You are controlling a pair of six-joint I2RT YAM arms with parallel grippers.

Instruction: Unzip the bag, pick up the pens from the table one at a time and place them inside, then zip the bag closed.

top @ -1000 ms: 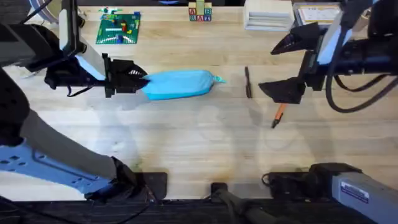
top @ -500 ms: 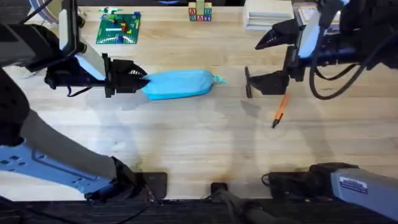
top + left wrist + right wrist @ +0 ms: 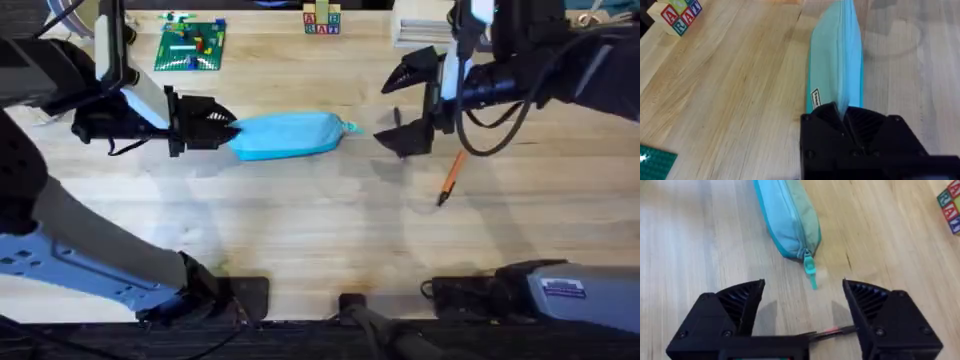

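The light-blue bag (image 3: 288,135) lies on the table (image 3: 300,230), still zipped. The left end effector (image 3: 205,127) is clamped on the bag's end. The right end effector (image 3: 400,105) hangs with its fingers spread wide, the teal zipper pull (image 3: 810,268) just ahead of them. To unzip well, it should centre on the pull, close firmly on the tab alone, then draw along the zipper toward the left end effector. A black pen (image 3: 397,118) lies beneath it, an orange pen (image 3: 449,178) nearby.
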